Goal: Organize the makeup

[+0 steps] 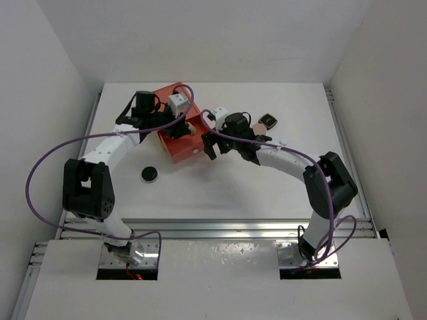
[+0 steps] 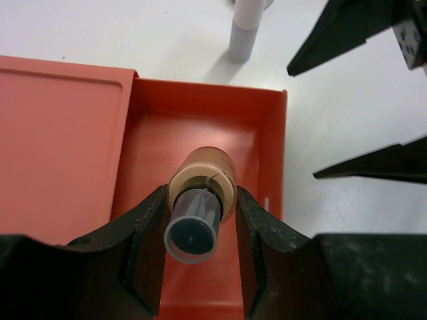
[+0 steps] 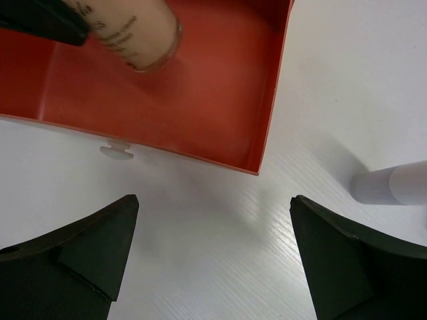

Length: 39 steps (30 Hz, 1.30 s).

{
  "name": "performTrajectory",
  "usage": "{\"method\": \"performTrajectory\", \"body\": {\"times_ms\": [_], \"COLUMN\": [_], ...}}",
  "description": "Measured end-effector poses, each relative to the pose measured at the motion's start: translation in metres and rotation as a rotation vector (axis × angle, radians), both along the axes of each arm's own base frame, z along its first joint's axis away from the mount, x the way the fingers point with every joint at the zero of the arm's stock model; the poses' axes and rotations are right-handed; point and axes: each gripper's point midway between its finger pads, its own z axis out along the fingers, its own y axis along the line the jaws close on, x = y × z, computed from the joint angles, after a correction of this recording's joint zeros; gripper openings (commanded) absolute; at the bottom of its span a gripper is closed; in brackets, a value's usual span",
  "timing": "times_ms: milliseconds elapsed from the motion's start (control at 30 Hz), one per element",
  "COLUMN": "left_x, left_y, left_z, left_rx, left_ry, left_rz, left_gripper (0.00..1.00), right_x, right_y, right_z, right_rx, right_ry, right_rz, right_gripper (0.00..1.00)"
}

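Note:
My left gripper (image 2: 200, 200) is shut on a beige makeup bottle (image 2: 200, 180) with a dark see-through cap, held over the open orange drawer (image 2: 200, 113). In the right wrist view the same bottle (image 3: 137, 37) hangs above the drawer floor (image 3: 200, 87). My right gripper (image 3: 213, 227) stands open over bare table just outside the drawer's front wall. A white tube (image 3: 393, 187) stands to its right. In the top view a peach compact (image 1: 257, 127), a small black compact (image 1: 268, 121) and a black disc (image 1: 149, 174) lie on the table.
The orange drawer box (image 1: 175, 100) sits at the back centre. The drawer's small white knob (image 3: 117, 151) faces my right gripper. In the left wrist view the right gripper's fingers (image 2: 347, 27) show beside the drawer.

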Motion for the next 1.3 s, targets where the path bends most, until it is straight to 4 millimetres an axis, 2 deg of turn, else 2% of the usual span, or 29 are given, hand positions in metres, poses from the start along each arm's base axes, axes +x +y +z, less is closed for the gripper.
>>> {"method": "performTrajectory", "body": {"times_ms": [167,400,500,733,967,1067,1133,1300], "left_x": [0.01,0.004,0.005,0.01,0.009,0.013,0.018,0.037], "left_y": [-0.006,-0.024,-0.027,-0.023,-0.012,-0.009,-0.01,-0.008], "left_z": [-0.021,-0.044,-0.045,-0.047,-0.054,-0.044,-0.031,0.016], "left_rx": [-0.025,-0.032,-0.034,-0.017,0.017,0.02,0.014,-0.015], "left_ry": [-0.005,0.006,0.003,-0.002,0.041,0.041,0.024,-0.054], "left_rz": [0.028,0.031,0.041,0.077,0.107,0.116,0.116,0.125], "left_gripper": [0.32,0.45,0.52,0.62,0.62,0.62,0.62,0.62], "right_x": [0.003,0.005,0.006,0.01,0.011,0.014,0.015,0.013], "right_y": [0.001,0.002,0.003,0.006,0.007,0.008,0.008,0.006], "right_z": [-0.004,-0.021,-0.025,-0.029,-0.029,-0.027,-0.025,-0.015], "right_rx": [0.009,-0.006,-0.008,0.001,0.013,0.02,0.024,0.023], "right_ry": [0.009,0.04,0.048,0.055,0.054,0.046,0.04,0.01], "right_rz": [-0.011,-0.016,-0.018,-0.032,-0.04,-0.042,-0.041,-0.017], "right_gripper": [0.96,0.96,0.96,0.96,0.94,0.91,0.88,0.86]}}
